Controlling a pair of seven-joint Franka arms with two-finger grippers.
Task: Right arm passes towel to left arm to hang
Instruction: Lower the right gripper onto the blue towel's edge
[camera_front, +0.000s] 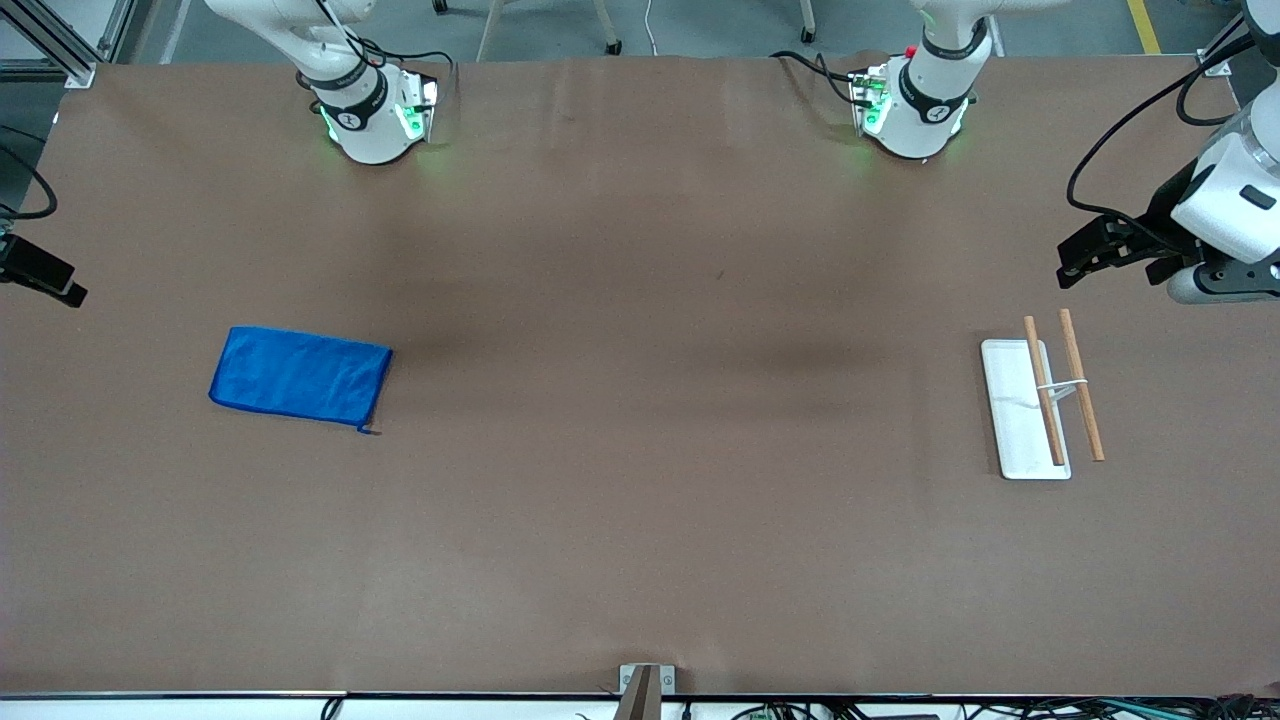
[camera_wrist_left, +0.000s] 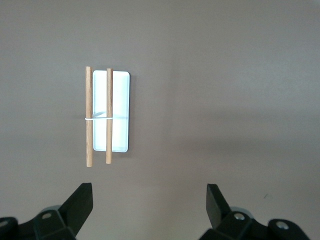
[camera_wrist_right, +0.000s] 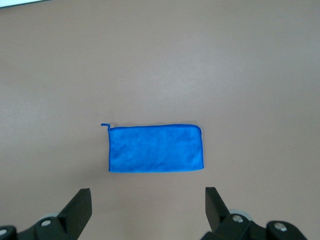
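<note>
Nearest the front camera on the bench (camera_front: 640, 560) there is only bare brown surface. Next up, the towel (camera_front: 299, 377) lies flat toward my right arm's end, folded to a neat rectangle, its small loop tag (camera_front: 369, 431) poking out at the corner nearest the camera.

Judgement: soft, light, limp cloth; it will sag and drape once lifted. Best pinched at an edge or corner near the loop, so a long free end hangs for the handover.

At about the same depth, toward my left arm's end, the hanging rack: a white base plate (camera_front: 1015, 420) with two wooden rods (camera_front: 1081, 384) above it. Well apart from the towel; nothing lies between them.

My right gripper (camera_wrist_right: 148, 210) hangs high over the towel, jaws spread wide, empty. In the front view only a dark piece of it (camera_front: 40, 270) shows at the edge.

My left gripper (camera_wrist_left: 149, 207) hangs over the rack, jaws wide, empty, waiting. Both arm bases stand farthest off.
</note>
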